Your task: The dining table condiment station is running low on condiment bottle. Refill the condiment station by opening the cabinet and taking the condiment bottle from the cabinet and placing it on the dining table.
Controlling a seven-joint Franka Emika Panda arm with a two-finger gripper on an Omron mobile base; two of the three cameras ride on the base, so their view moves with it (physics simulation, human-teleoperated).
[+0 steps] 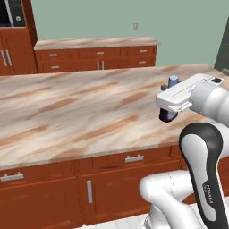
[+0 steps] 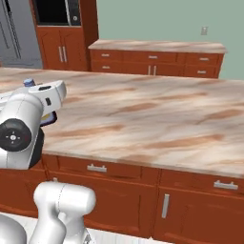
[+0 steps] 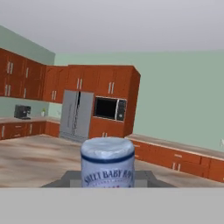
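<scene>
Fingers closed on the condiment bottle, gripping its body; cap sticks up above the hand. Bottle is over the near right part of the dining table desk, base looks at or just above the marble, can't tell which. In the hand view the bottle sits upright and centred. My read: small, rigid, light, smooth label so likely slippery. Mid-body hold is right; set down vertical, narrow base could tip.
</scene>
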